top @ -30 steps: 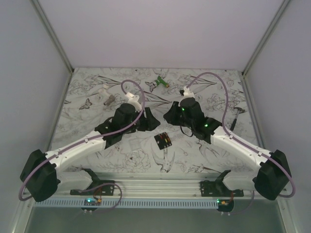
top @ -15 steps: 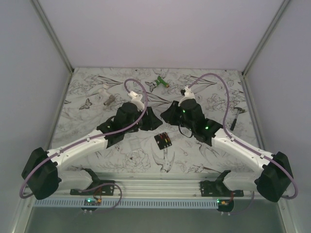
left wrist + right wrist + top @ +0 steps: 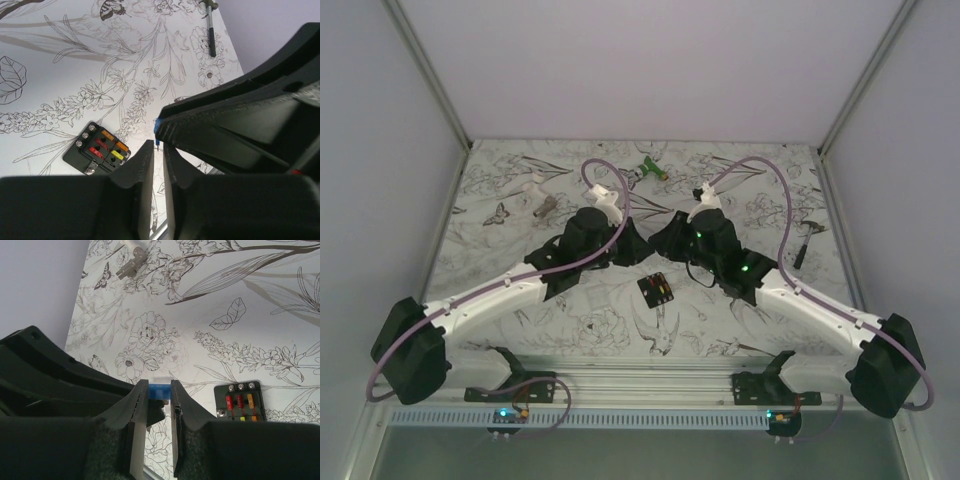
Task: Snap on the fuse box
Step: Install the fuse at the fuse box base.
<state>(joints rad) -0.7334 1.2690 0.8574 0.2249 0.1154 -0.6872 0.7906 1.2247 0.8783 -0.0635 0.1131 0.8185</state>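
The fuse box [image 3: 656,290] is a small black square with red, orange and yellow fuses, lying flat on the flower-print table just in front of both grippers. It also shows in the left wrist view [image 3: 97,150] and the right wrist view [image 3: 240,401]. My right gripper [image 3: 662,238] [image 3: 159,390] is shut on a small blue fuse [image 3: 159,390], held above the table. My left gripper [image 3: 638,245] [image 3: 156,147] meets it tip to tip. Its jaws stand a narrow gap apart with nothing between them. The blue fuse [image 3: 157,126] hangs just past their tips.
A green-and-white tool [image 3: 645,172] lies at the back centre. A white-and-grey part [image 3: 542,200] lies at the back left and also shows in the right wrist view [image 3: 131,257]. A dark-handled tool [image 3: 805,240] lies at the right. Grey walls enclose the table.
The left gripper has drifted a little to the right, closer to the right gripper, so their tips now almost touch. The fuse box has not moved.
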